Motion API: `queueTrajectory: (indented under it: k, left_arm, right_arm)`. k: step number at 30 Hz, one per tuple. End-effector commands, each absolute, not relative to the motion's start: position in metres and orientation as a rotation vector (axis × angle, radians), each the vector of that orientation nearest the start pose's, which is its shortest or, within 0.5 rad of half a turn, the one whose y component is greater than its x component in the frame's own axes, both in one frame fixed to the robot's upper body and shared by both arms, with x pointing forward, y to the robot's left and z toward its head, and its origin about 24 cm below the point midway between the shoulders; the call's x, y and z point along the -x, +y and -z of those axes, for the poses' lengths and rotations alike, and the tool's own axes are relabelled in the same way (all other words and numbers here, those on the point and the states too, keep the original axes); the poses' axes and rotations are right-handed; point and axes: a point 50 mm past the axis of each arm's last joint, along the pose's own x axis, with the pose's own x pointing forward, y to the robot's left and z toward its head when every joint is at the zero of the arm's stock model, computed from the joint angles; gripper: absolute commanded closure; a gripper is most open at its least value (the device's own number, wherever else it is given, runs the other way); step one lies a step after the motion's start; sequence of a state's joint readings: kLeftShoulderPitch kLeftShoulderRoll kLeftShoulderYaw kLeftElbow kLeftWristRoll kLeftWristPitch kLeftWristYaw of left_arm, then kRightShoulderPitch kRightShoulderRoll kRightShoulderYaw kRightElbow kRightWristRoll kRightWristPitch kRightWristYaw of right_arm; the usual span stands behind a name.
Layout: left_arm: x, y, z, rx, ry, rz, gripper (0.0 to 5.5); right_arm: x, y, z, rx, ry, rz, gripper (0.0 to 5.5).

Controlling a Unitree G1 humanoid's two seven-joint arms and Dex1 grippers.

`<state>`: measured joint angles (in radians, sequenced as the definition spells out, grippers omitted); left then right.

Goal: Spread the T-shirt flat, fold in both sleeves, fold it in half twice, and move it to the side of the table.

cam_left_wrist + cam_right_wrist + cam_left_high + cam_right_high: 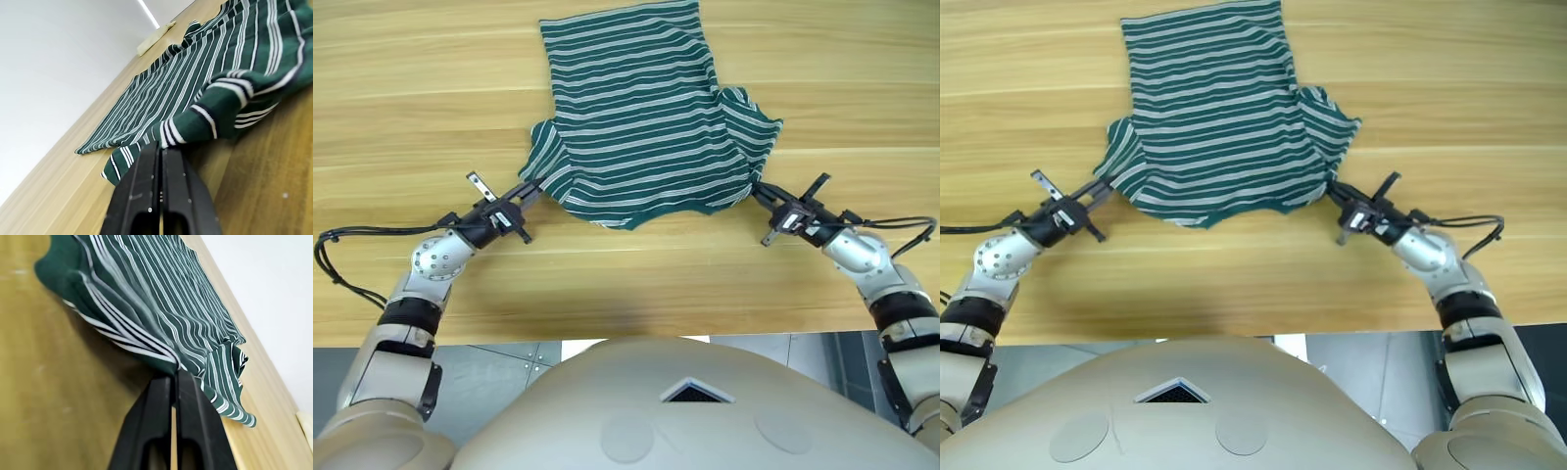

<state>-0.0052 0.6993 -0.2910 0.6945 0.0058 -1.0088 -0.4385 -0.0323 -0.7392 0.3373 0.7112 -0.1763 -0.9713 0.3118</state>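
Both arms are stretched forward and low over the worktop [411,108], elbows out, forearms angled inward toward the middle.

Left tool [533,188]: fingers pressed together, pinching the near left corner of the T-shirt [636,108] (fabric bunches right at the tips in the left wrist view).

Right tool [759,191]: fingers likewise closed, gripping the near right corner; the cloth folds over the tips.

T-shirt: green with white stripes, lying at the far middle of the worktop. Its far part is flat, the near edge is rumpled, and a sleeve is crumpled on each side.

Worktop: pale wood grain. Grey floor [509,352] tiles show below its near edge, and a plain pale wall [58,58] stands beyond the far edge.
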Motion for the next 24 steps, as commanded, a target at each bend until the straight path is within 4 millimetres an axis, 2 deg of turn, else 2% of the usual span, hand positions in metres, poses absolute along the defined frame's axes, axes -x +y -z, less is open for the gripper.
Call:
queueTrajectory:
  k: [1,9,11,15,17,19,21,24]
  left_arm:
    - [-0.158,0.264,0.036,-0.723,0.233,0.880,5.31]
    - [-0.134,0.266,0.040,-0.684,0.269,0.870,3.97]
    - [-0.126,0.268,0.040,-0.677,0.282,0.869,3.89]
    - [-0.118,0.283,0.040,-0.747,0.343,0.830,3.89]
    - [-0.111,0.309,0.037,-0.810,0.421,0.710,3.89]
    - [-0.114,0.326,0.029,-0.834,0.415,0.576,3.89]
    - [-0.129,0.321,0.018,-0.757,0.297,0.466,3.89]
    - [-0.152,0.313,0.012,-0.710,0.200,0.366,3.89]
  right_arm:
    - [-0.164,-0.255,0.018,0.771,0.102,-0.925,5.50]
    - [-0.145,-0.254,0.006,0.694,0.107,-0.969,4.15]
    - [-0.143,-0.255,0.004,0.701,0.107,-0.946,3.82]
    - [-0.132,-0.263,0.002,0.751,0.152,-0.940,3.82]
    - [-0.132,-0.266,-0.021,0.686,0.052,-0.881,3.82]
    - [-0.143,-0.264,-0.048,0.596,-0.093,-0.801,3.82]
    - [-0.165,-0.262,-0.059,0.578,-0.163,-0.710,3.82]
    - [-0.196,-0.257,-0.042,0.727,-0.106,-0.654,3.82]
